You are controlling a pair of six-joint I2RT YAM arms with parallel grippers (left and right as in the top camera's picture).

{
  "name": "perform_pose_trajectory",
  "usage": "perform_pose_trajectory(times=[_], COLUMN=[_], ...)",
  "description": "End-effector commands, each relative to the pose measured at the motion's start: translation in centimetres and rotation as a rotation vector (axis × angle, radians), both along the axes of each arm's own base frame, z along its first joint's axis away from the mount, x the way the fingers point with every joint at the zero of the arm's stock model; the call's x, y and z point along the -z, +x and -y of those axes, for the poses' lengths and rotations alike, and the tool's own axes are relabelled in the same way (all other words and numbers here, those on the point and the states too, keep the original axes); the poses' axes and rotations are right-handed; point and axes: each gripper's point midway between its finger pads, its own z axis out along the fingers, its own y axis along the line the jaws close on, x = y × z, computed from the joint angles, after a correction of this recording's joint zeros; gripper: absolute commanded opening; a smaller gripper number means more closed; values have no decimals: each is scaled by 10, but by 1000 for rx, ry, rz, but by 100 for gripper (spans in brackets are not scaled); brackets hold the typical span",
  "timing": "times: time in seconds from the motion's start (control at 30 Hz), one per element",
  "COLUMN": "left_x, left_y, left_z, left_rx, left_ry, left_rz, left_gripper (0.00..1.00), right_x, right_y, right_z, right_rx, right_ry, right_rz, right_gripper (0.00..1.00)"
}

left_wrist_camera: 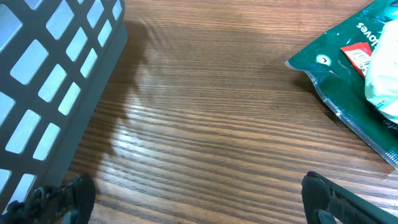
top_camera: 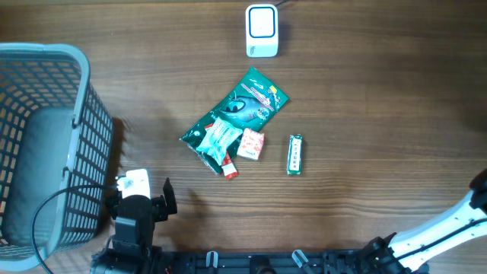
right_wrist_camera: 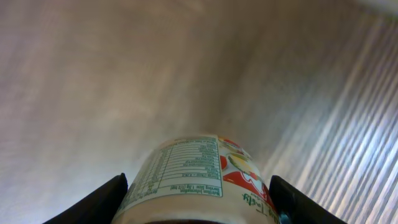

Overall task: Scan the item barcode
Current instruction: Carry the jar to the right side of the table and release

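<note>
The item, a round container (right_wrist_camera: 199, 177) with a nutrition label and red and yellow artwork, sits between the two dark fingers of my right gripper (right_wrist_camera: 199, 190), which is shut on it. No barcode shows on the side facing the camera. Behind it is only blurred wood. The white scanner (top_camera: 262, 30) stands at the table's far edge. In the overhead view only the right arm's white link (top_camera: 441, 228) shows at the bottom right; its gripper is out of frame. My left gripper (left_wrist_camera: 199, 202) hovers open over bare wood beside the basket, with nothing between its fingers.
A grey mesh basket (top_camera: 84, 114) fills the left side. Mid-table lie a green bag (top_camera: 247, 103), a white packet (top_camera: 219, 135), a small red pack (top_camera: 251, 144) and a green stick pack (top_camera: 294, 154). The green bag's corner (left_wrist_camera: 339, 68) reaches into the left wrist view.
</note>
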Motion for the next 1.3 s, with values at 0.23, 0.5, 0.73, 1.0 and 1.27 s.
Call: perform_pose_trajectory(times=[0.23, 0.5, 0.73, 1.0, 1.27], left_x=[4, 4, 4, 4, 4], left_y=[-1, -1, -1, -1, -1], left_z=[0, 0, 0, 0, 0], left_rx=[13, 13, 13, 13, 13], left_ry=[10, 10, 10, 10, 10], left_rz=[-10, -10, -10, -10, -10], left_gripper=[100, 100, 100, 100, 100], right_x=[7, -105, -234, -205, -90], right_y=[25, 35, 28, 60, 12], right_z=[-16, -9, -59, -283, -486], right_rx=[-32, -114, -115, -457, -1000], right_ry=[120, -73, -159, 483, 591], right_rz=[145, 279, 497, 449, -27], right_gripper=[99, 99, 100, 100, 100])
